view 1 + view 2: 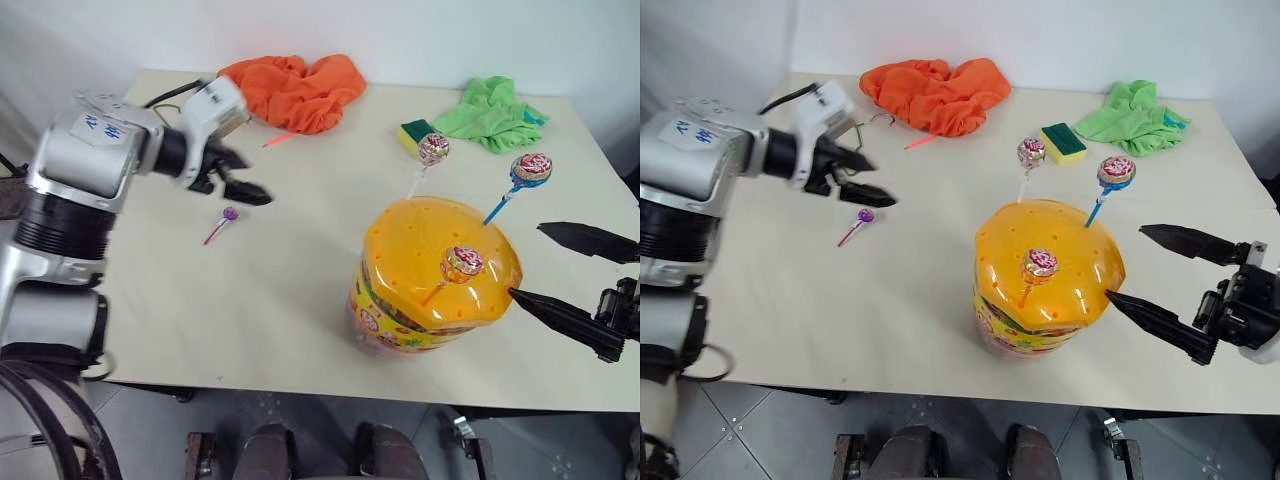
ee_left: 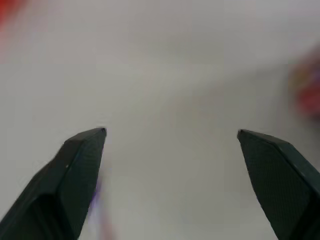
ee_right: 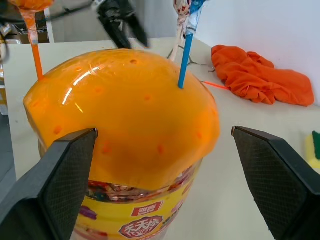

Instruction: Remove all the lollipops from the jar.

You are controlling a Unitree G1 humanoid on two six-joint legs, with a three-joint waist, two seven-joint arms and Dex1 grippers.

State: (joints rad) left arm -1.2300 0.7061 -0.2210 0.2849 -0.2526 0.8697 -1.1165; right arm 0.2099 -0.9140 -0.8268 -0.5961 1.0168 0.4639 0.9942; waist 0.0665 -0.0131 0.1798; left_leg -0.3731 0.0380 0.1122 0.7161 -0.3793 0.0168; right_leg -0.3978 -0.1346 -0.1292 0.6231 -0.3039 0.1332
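Both claws wide open, empty: left claw [image 1: 243, 178], right claw [image 1: 560, 268].

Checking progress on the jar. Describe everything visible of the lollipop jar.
The jar is a squat clear plastic tub with a colourful printed label, standing upright on the white table near its front edge. Its orange domed lid, dotted with small holes, is on. Three lollipops stand stuck in the lid: orange-stick, blue-stick, pale-stick. The open right gripper flanks it.

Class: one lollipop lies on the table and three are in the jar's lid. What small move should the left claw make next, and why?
Probably swing the open, empty left claw toward the jar, to the pale-stick lollipop on its far side; the purple lollipop lies apart on the table.
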